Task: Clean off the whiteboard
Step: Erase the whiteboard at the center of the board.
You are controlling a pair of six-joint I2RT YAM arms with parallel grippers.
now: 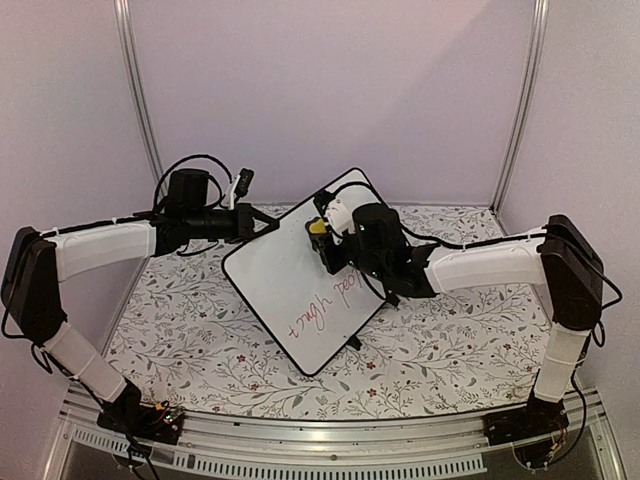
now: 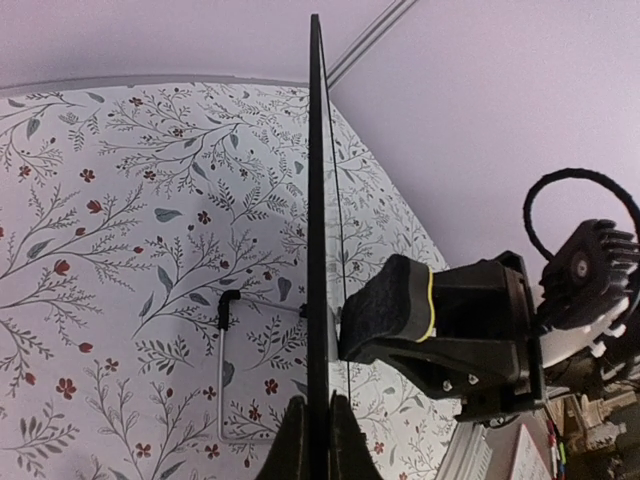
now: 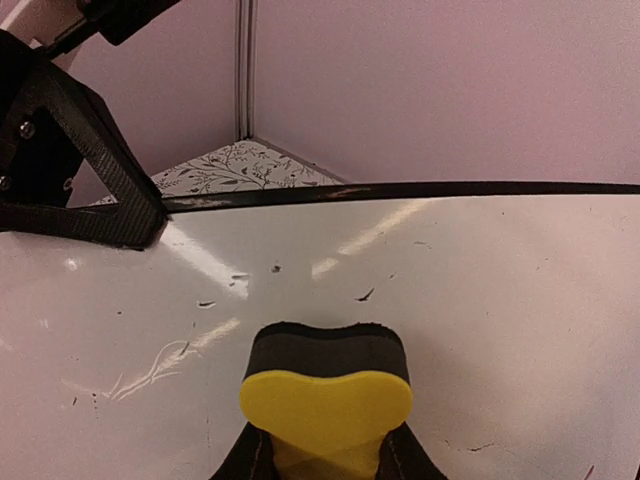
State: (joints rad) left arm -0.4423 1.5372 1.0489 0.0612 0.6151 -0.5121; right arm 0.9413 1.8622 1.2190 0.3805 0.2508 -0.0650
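Observation:
The whiteboard point(image 1: 290, 290) stands tilted in the middle of the table, with red and dark handwriting point(image 1: 328, 302) near its lower right edge. My left gripper point(image 1: 262, 222) is shut on the board's upper left edge. The left wrist view shows the board edge-on point(image 2: 317, 200) between that gripper's point(image 2: 318, 445) fingers. My right gripper point(image 1: 325, 242) is shut on a yellow-backed eraser point(image 1: 317, 228) and presses its black felt against the board's upper face. The right wrist view shows the eraser point(image 3: 325, 400) in the gripper point(image 3: 325, 465) on the white surface point(image 3: 480, 280), which carries small dark specks. The eraser also shows in the left wrist view point(image 2: 395, 305).
A floral tablecloth point(image 1: 200, 330) covers the table. The board's wire stand point(image 2: 225, 370) and a black foot point(image 1: 355, 343) rest on it. Metal posts point(image 1: 140, 100) stand at the back corners, with plain walls behind. The left gripper's black body point(image 3: 70, 170) is at the board's top left.

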